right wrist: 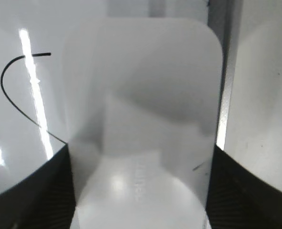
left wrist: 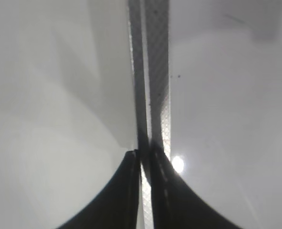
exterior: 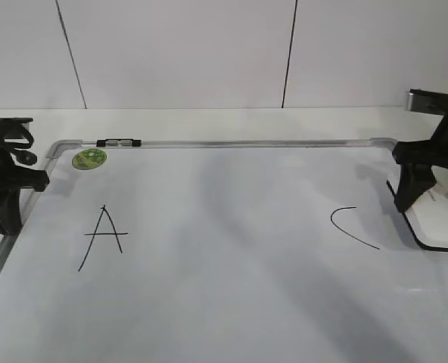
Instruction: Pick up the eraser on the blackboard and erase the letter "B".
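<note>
1. Lying flat across the table is the large white writing board [exterior: 231, 249] with a silver-grey metal frame; a thin black "A" [exterior: 103, 236] is showing at its left and a curved black "C" [exterior: 353, 227] at its right.
2. No letter "B" is appearing anywhere between them; the middle of the board is looking bare, so the erasing is judged done or nearly so.
3. The white rounded-rectangle plastic eraser [exterior: 434, 219] is held up in the right gripper over the board's right edge, just beside the "C".
4. The right gripper [right wrist: 140, 191] is straddling the eraser, a dark finger sitting against each long side; it is appearing to clasp the block.
5. The left gripper [left wrist: 145, 164] is hovering over the board's left frame rail, its fingers nearly meeting with only a slit between them and holding nothing.
6. Risks, as a judgement: the eraser is held so near the "C" that any sideways drag could be smudging that letter; holding with a loose clasp could be letting the smooth block slip.
</note>
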